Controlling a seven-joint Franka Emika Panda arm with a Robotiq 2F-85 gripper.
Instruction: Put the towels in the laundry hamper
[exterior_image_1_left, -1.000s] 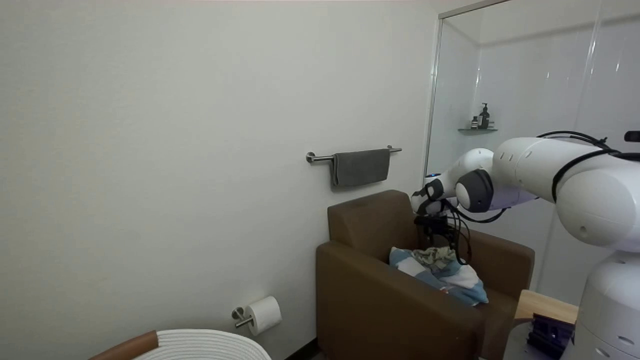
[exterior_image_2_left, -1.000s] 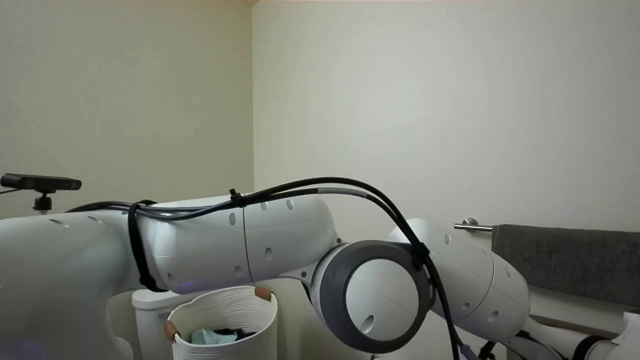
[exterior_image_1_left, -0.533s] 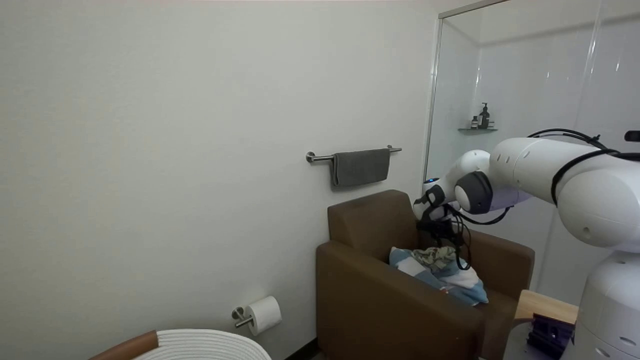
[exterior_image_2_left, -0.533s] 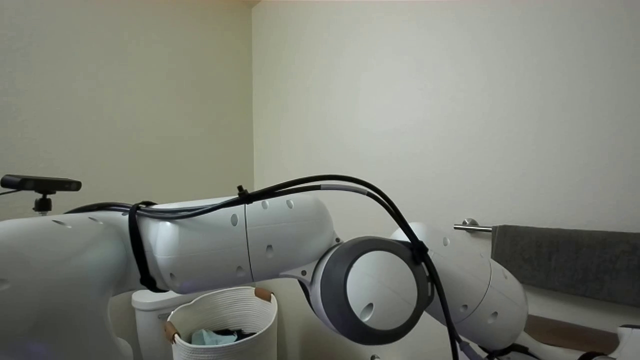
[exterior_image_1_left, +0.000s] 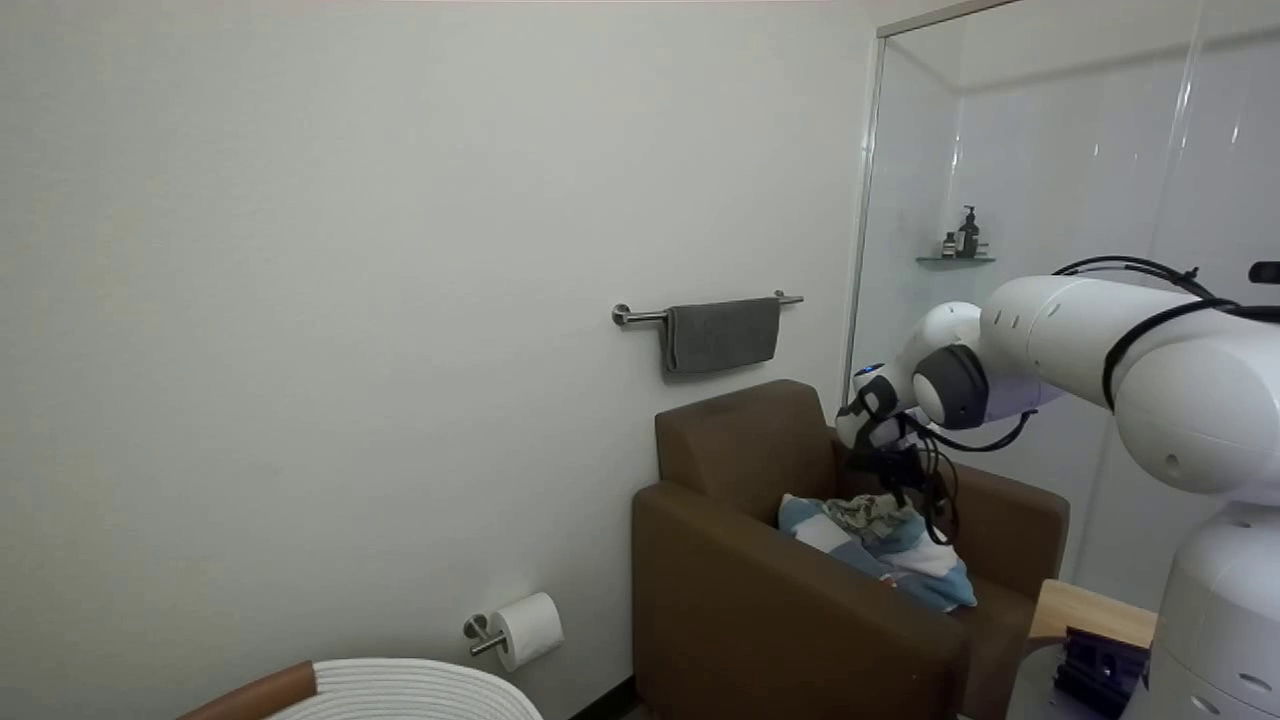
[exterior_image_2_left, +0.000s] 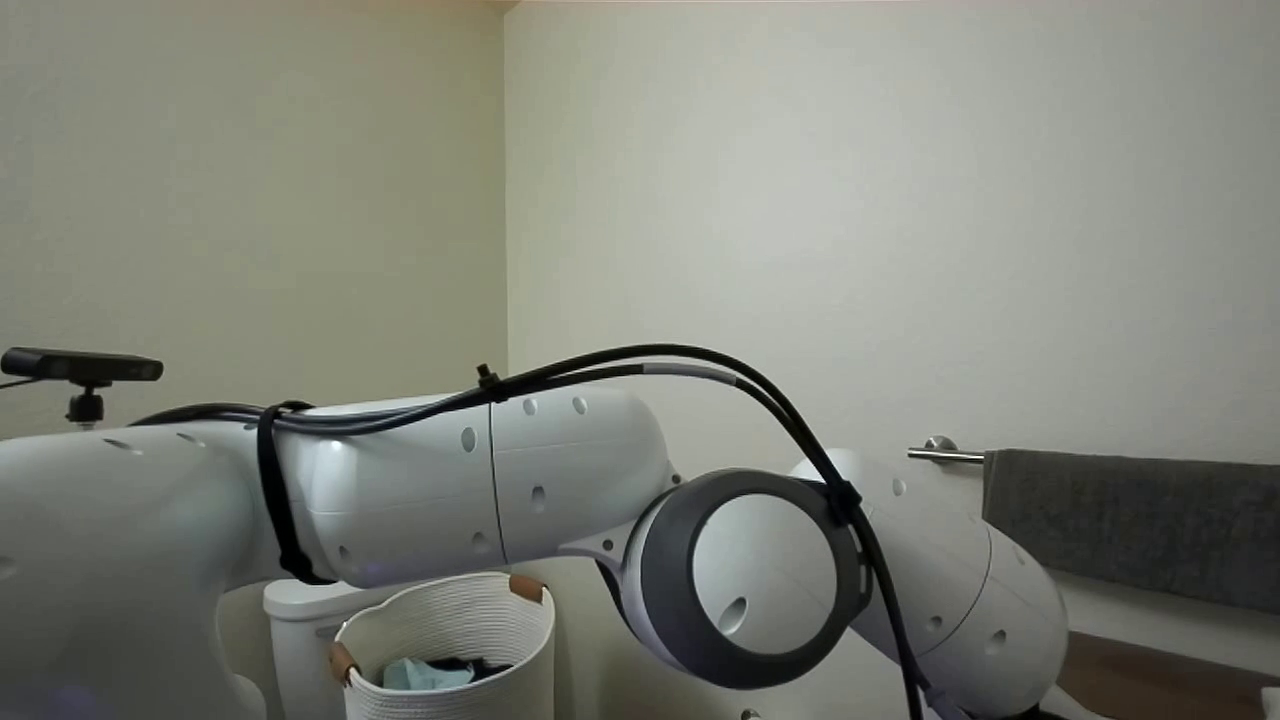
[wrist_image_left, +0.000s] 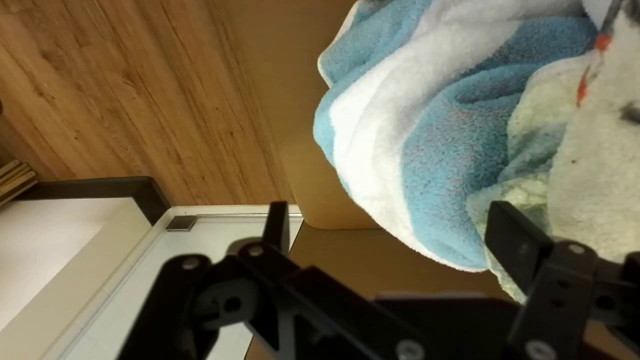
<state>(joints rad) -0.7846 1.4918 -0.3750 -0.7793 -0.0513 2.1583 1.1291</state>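
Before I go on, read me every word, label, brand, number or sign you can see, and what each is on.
No readable text in any view.
Small bottle on the shower shelf: pale patch, perhaps a label, too small to read.
Pump bottle beside it: any lettering is too small to read.
Pale patterned towel: orange and dark marks, but no letters or numbers can be made out.

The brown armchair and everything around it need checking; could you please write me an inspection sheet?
Surface: brown armchair, partly covered by cloth.
Job's things: striped towel in armchair, pale patterned towel atop it; grey towel on rail; hamper holding light-blue cloth and dark cloth.
Clutter: dark object near robot base.
Gripper: open near pale patterned towel; contact unclear.
Cables: strapped along arm, looping near gripper.
Surroundings: toilet roll on holder; bottles on shelf.
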